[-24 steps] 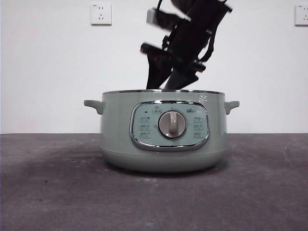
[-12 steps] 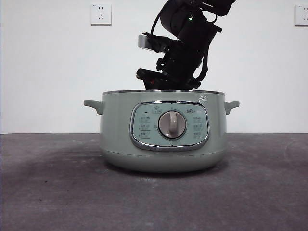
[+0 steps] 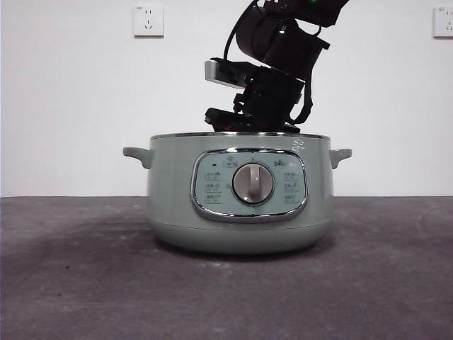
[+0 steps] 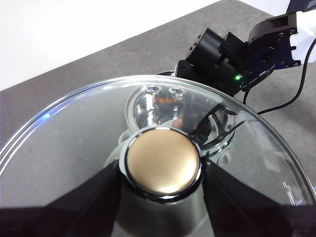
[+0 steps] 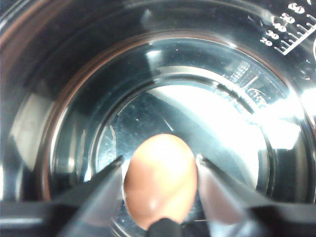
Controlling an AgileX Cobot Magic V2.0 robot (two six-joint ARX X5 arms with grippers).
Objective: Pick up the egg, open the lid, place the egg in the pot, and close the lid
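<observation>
The sage-green pot (image 3: 239, 200) stands open at the table's middle. My right arm (image 3: 272, 92) reaches down into it from above; its jaws are hidden below the rim in the front view. In the right wrist view my right gripper (image 5: 159, 163) is opening around the brown-orange egg (image 5: 160, 180) inside the pot's shiny bowl (image 5: 232, 98). My left gripper (image 4: 163, 170) is shut on the knob (image 4: 163, 163) of the glass lid (image 4: 69, 143), held off the pot and out of the front view. The right arm (image 4: 222, 49) shows beyond the lid's rim.
The dark grey table (image 3: 85, 283) runs to both sides of the pot. A white wall stands behind with one socket (image 3: 148, 20) at the upper left and another (image 3: 444, 21) at the upper right. A black cable (image 4: 296, 94) hangs from my right arm.
My right gripper has gone down with the egg from above the pot's rim into the pot, and the wrist has turned more upright. The pot has not moved.
</observation>
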